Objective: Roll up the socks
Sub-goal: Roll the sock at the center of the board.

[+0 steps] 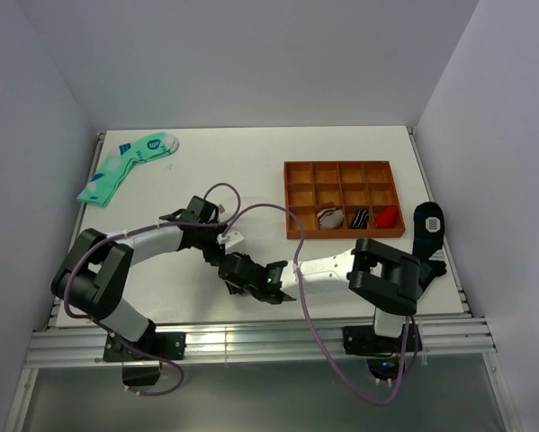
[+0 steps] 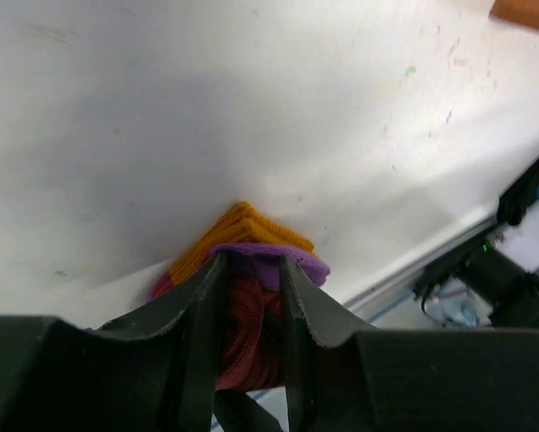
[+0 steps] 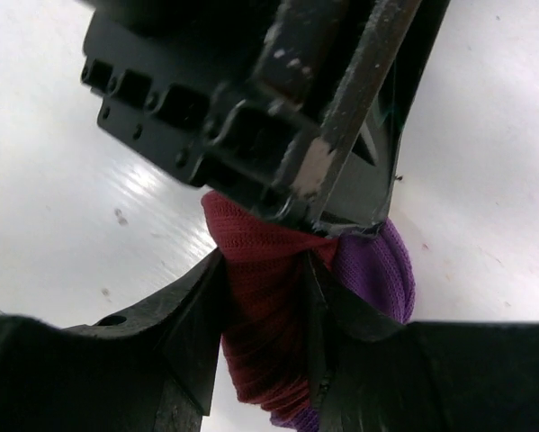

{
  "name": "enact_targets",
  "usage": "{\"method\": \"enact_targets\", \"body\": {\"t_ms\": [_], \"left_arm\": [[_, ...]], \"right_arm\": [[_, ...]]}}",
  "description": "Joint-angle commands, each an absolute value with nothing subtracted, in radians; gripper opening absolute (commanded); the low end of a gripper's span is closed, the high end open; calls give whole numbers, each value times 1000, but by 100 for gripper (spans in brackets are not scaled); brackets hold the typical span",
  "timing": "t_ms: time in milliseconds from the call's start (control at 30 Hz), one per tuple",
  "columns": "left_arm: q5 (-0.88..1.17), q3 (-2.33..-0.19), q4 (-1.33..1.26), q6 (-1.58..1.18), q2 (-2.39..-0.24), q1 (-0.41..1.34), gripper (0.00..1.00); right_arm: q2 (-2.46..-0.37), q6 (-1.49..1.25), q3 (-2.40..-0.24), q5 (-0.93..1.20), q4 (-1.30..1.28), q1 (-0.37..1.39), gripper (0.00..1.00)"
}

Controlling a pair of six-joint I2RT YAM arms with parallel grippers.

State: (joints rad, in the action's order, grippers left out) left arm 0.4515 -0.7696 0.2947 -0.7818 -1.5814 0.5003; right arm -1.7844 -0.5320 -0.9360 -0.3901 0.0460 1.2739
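Observation:
The socks are a bunched roll of maroon knit with a purple toe and an orange cuff, resting on the white table. My left gripper straddles the roll from above. Its jaws stand apart, with maroon fabric between them and a dark gap beside the right finger. In the right wrist view my right gripper is shut on the socks, and maroon fabric fills the space between its fingers. The left gripper's black body sits just above. In the top view the two grippers meet and hide the socks.
An orange compartment tray at the right holds rolled socks in its front row. Mint-green socks lie at the back left. A black sock lies right of the tray. The table's front rail is close in front of the grippers.

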Motion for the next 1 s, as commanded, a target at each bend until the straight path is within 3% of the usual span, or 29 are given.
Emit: {"method": "enact_targets", "body": {"t_ms": [0,367,633,967], "left_arm": [[342,-766,241,-822,-1520,508,35],[245,-756,245,-818,-1471,505,49],[253,-755,206,-812,-1471,499,52],[54,-756,265,-847,-1394,488,60]], "right_arm": [[-1907,-634,-873,-166,-54,1261,9],[-1956,-650,-896,-110,-66,1230,7],[-1999,-638,-922,-104,-101,1219,3],[-2040,-627,-960,-149,-169,1223,1]]}}
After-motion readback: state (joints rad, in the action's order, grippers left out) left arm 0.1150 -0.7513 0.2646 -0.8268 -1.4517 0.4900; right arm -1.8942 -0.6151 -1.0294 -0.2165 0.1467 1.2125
